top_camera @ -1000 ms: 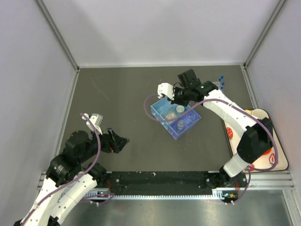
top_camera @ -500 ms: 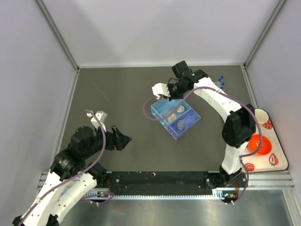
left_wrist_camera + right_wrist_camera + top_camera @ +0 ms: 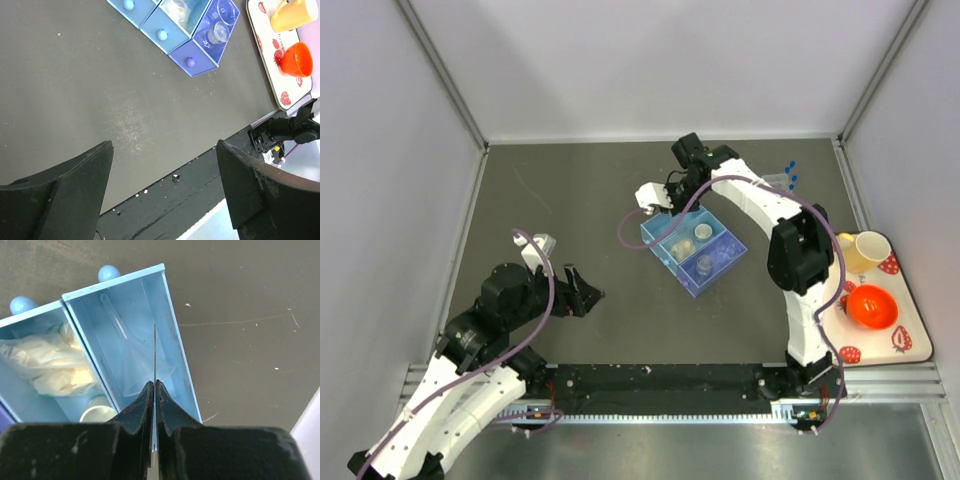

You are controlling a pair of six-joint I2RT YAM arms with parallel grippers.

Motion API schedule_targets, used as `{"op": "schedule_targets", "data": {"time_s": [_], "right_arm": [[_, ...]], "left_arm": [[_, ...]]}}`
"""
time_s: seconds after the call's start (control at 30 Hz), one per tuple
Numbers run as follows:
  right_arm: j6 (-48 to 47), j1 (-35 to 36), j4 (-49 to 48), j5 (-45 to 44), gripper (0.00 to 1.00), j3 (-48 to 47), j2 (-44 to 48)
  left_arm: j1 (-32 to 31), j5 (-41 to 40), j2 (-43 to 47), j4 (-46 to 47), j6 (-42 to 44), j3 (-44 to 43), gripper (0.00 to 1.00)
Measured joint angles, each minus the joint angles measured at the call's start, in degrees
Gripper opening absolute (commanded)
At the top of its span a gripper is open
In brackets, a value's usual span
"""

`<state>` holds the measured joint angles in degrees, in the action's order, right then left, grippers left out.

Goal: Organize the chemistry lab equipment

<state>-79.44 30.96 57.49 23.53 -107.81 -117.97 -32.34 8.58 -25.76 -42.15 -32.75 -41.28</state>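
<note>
Over the last second the right arm had swung its elbow off the tray. That uncovered the yellow mug (image 3: 865, 250) and orange bowl (image 3: 871, 305). The right gripper (image 3: 154, 384) had slid from the middle of the blue organizer box (image 3: 667, 266) to its 10 o'clock end. The left gripper (image 3: 164, 146) had crept a little toward 3 o'clock.

The right fingers were pressed together. A thin pale sliver (image 3: 154, 350) rose from between the tips, too thin to name, and I cannot tell whether it was gripped. The left fingers stood wide apart over bare table, holding nothing.

There was one box with three compartments and three round knobs (image 3: 161, 34).
- **End compartment:** one clear funnel (image 3: 132, 365) lay directly beneath the right gripper.
- **Middle compartment:** it held a crumpled pale wad (image 3: 45, 365) and one small round dish (image 3: 97, 412).
- **Violet compartment:** it held tiny beakers (image 3: 217, 32), their number unclear.

Three blue caps marked the test tubes (image 3: 790, 175) at 1 o'clock, well apart from the box. One mug and one bowl sat on the strawberry tray (image 3: 910, 345) at 4 o'clock.

The table (image 3: 570, 200) was dark grey, matte, faintly scratched and speckled. Pale walls in metal framing closed three sides, and a black rail ran along the near edge.
</note>
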Motion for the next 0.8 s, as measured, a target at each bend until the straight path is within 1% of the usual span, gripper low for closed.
{"op": "schedule_targets", "data": {"time_s": [0.27,0.8], "right_arm": [[-0.46,0.00,0.68,1.27,0.00,-1.40,-4.00],[0.46,0.00,1.73,3.04,0.00,-1.38,-4.46]], "left_arm": [[0.00,-0.48,0.28,0.76,0.04,0.24,0.89],[0.00,-0.42,-0.02,1.86,0.07,0.48,0.89]]}}
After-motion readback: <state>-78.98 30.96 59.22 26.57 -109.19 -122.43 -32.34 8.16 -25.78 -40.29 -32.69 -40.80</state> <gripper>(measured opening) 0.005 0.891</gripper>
